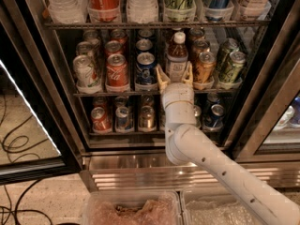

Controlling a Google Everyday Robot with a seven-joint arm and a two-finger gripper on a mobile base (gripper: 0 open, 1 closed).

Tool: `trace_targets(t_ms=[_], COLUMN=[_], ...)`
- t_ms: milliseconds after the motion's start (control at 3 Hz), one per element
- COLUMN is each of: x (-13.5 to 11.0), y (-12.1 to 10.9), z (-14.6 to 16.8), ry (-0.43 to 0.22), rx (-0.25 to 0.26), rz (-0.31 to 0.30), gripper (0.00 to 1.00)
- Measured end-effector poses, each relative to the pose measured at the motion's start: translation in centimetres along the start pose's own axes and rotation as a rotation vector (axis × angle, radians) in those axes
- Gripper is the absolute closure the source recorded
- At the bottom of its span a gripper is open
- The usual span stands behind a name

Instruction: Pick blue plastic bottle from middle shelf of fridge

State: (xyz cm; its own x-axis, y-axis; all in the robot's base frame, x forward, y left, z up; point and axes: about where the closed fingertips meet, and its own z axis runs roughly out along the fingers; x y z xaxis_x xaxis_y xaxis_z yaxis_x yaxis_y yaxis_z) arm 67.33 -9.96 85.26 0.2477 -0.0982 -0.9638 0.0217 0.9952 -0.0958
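Claw [175, 77]: at the front edge of the middle shelf [117, 93], tan fingers [162, 78] spread wide, nothing held.
Blue plastic bottle [176, 59]: upright, directly behind the claw, its lower body between the fingers. Contact cannot be told. The spread is judged set to clear the bottle's width before closing.
Blue can [146, 64]: just left of the claw.
Orange can [205, 67]: just right of it. The lanes are tight, hence the straight-in approach.
Fridge [140, 165]: steel base below the claw.
Step judged: pre-grasp.
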Motion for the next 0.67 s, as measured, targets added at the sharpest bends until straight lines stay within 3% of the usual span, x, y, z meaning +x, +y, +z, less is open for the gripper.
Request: trace_targets(t_ms=[333, 667], x=[0.07, 0.07], y=[0.11, 0.11], z=[0.56, 0.56], ry=[-0.002, -0.002], rx=[0.001, 0.001], rz=[0.002, 0.002], gripper=[0.33, 0.52])
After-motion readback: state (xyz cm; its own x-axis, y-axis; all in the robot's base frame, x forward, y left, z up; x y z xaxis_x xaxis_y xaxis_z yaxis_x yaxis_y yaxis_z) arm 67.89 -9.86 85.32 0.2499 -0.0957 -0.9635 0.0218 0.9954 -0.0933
